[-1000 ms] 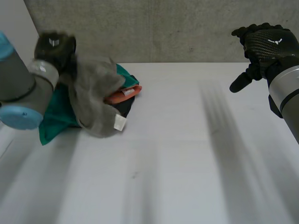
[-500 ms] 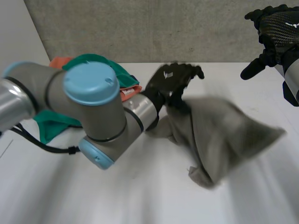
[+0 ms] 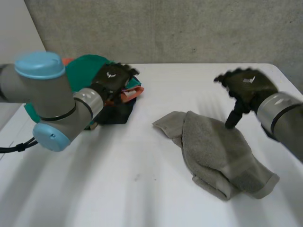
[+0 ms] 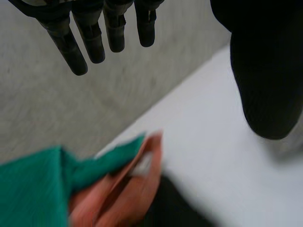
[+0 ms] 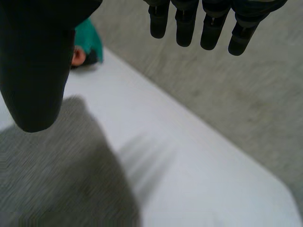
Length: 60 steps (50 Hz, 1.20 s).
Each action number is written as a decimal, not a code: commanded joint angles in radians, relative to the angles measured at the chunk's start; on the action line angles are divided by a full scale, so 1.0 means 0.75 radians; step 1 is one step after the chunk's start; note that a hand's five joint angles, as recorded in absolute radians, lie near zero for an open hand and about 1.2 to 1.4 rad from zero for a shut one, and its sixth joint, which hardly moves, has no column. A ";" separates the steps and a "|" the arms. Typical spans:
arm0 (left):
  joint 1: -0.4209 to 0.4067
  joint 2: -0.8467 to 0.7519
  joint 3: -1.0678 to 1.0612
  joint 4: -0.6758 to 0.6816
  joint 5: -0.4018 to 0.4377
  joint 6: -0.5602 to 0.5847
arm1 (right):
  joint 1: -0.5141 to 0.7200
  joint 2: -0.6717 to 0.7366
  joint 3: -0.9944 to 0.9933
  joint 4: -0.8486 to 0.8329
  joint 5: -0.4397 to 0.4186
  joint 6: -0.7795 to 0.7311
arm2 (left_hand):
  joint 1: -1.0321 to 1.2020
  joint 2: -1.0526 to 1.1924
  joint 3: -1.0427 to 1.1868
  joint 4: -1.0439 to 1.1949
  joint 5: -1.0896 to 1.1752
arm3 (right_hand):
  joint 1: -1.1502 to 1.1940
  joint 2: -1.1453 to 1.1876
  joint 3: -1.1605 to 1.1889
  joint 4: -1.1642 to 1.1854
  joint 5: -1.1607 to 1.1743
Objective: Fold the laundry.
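Towel (image 3: 215,153) dropped on table (image 3: 142,189), right of clothes pile (image 3: 118,112); my left hand (image 3: 111,81) back over pile, fingers apart, empty. My right hand (image 3: 247,86) lowered near towel's far edge, likewise. Soft, limp: pinch corners.

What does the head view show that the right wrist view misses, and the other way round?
Head view, not the right wrist view: the left robot hand over the clothes pile, a black garment in it, and the grey towel's whole crumpled outline. Right wrist view, not the head view: the right robot hand's palm side, fingers straight. Both: towel, right robot hand, green cloth, white table.
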 commanded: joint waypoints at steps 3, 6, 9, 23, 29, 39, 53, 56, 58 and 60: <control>0.156 -0.369 0.257 0.002 0.013 0.411 | 0.018 0.068 0.177 -0.078 0.001 -0.003 | 0.090 0.071 0.063 0.075 0.073 | -0.059 -0.037 -0.038 -0.036 -0.061; 0.163 -0.477 0.386 0.002 0.019 0.426 | 0.008 0.068 0.246 -0.150 -0.005 -0.003 | 0.109 0.090 0.082 0.094 0.092 | -0.059 -0.037 -0.038 -0.036 -0.061; 0.169 -0.559 0.490 0.000 0.017 0.430 | 0.006 0.065 0.285 -0.197 -0.005 -0.005 | 0.265 0.246 0.238 0.250 0.248 | -0.059 -0.037 -0.038 -0.036 -0.061; 0.283 -0.743 0.863 0.121 -0.367 0.454 | 0.008 0.059 0.344 -0.248 -0.003 -0.003 | 1.584 1.566 1.558 1.570 1.568 | -0.059 -0.037 -0.038 -0.036 -0.061; 0.359 -0.803 0.941 0.152 -0.416 0.664 | 0.010 0.057 0.336 -0.262 -0.003 0.003 | 1.584 1.566 1.558 1.570 1.568 | -0.059 -0.037 -0.038 -0.036 -0.061; 0.320 -0.690 0.802 0.100 -0.408 0.569 | 0.006 0.021 0.334 -0.287 0.001 0.012 | 1.293 1.274 1.266 1.278 1.276 | -0.059 -0.037 -0.038 -0.036 -0.061; 0.102 -0.040 0.152 0.059 -0.267 0.319 | -0.114 -0.117 0.259 -0.056 -0.013 -0.050 | -0.016 -0.035 -0.043 -0.031 -0.033 | -0.059 -0.037 -0.038 -0.036 -0.061; 0.002 0.072 0.011 0.057 -0.222 0.297 | -0.172 -0.119 0.216 0.064 -0.018 -0.078 | 0.003 -0.015 -0.024 -0.011 -0.013 | -0.059 -0.037 -0.038 -0.036 -0.061; -0.052 0.105 -0.045 0.057 -0.192 0.287 | -0.188 -0.121 0.201 0.118 -0.022 -0.095 | 0.019 0.001 -0.008 0.005 0.002 | -0.059 -0.037 -0.038 -0.036 -0.061; -0.135 0.120 -0.108 0.053 -0.132 0.270 | -0.205 -0.119 0.193 0.181 -0.036 -0.117 | 0.027 0.008 0.000 0.012 0.010 | -0.059 -0.037 -0.038 -0.036 -0.061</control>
